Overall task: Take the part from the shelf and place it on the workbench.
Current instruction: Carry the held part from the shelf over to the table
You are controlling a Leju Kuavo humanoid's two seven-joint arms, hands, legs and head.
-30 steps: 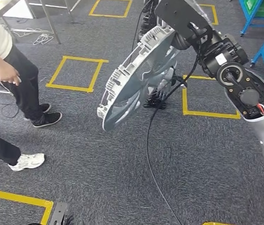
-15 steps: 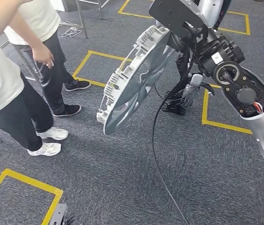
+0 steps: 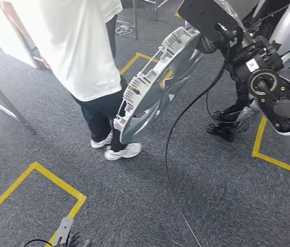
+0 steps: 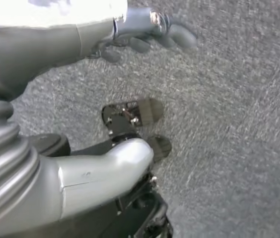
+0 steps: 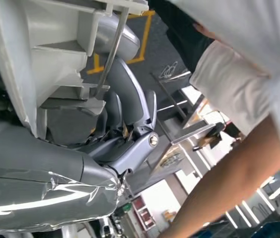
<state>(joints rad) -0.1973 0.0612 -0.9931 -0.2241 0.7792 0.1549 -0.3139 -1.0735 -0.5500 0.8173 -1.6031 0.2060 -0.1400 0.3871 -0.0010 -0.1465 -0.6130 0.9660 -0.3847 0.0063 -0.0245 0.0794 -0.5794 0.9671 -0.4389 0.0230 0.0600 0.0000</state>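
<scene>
Right hand (image 5: 123,124) is the anchor: from the head view its arm (image 3: 275,98) carries the part (image 3: 157,85), a big round grey ribbed disc, tilted in the air above the carpet (image 3: 136,195), just beside a person (image 3: 81,46) in a white shirt who stands behind the disc near yellow floor tape (image 3: 54,180). At the left wrist, the left hand (image 4: 146,34) hangs over carpet, fingers loosely apart and holding nothing. At the right wrist, curled fingers grip the disc's ribbed rim.
</scene>
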